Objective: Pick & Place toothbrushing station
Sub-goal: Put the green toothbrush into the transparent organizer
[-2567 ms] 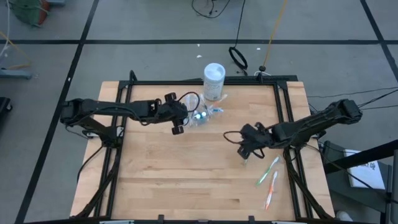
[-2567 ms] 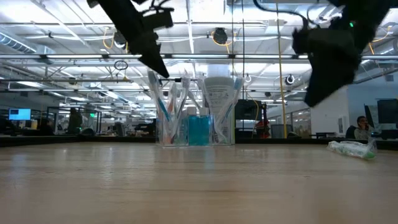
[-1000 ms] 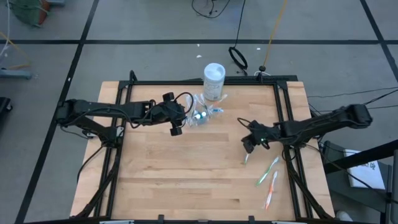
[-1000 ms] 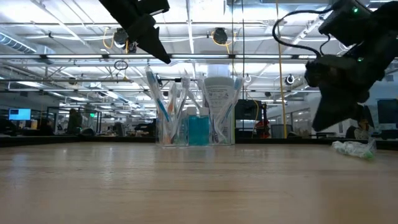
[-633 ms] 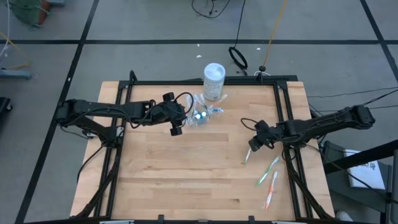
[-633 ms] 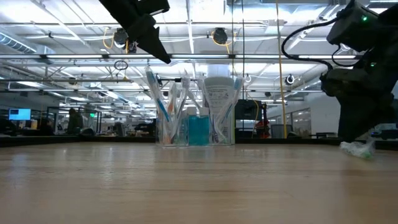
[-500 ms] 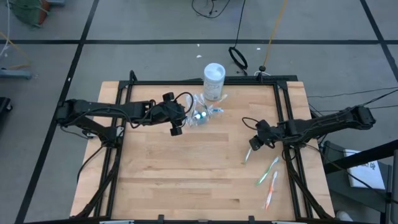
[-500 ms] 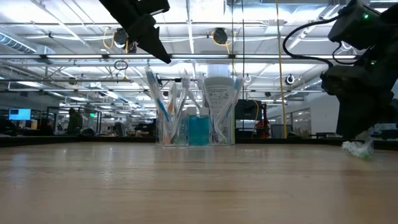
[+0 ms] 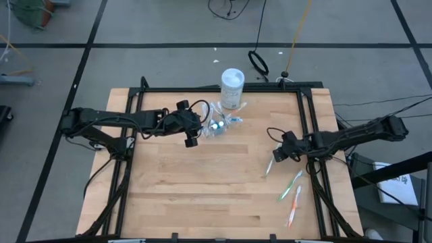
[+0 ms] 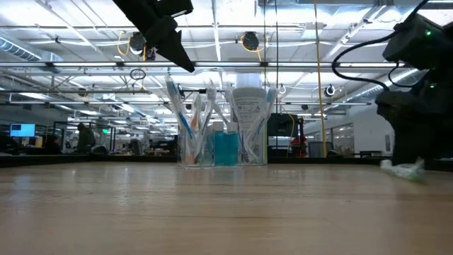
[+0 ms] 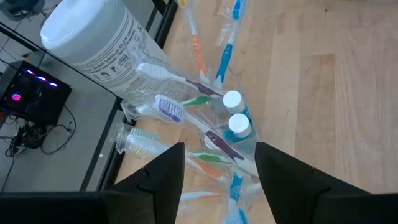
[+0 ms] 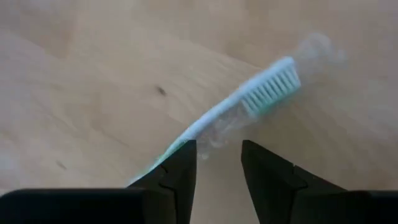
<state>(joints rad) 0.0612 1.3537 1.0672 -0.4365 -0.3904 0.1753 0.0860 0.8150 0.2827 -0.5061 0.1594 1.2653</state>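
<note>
No readable text anywhere. Fine print on the white tub's label (image 11: 111,48) too blurred to make out; same tub (image 10: 249,124) in the low view equally illegible.

Your left arm reaches in from the left edge of the high view toward upper centre, its left gripper (image 9: 191,136) hanging with fingers half open. Your right arm stretches in from the right edge at mid-height, low over the surface, and its right gripper (image 9: 278,156) has fingers parted.
</note>
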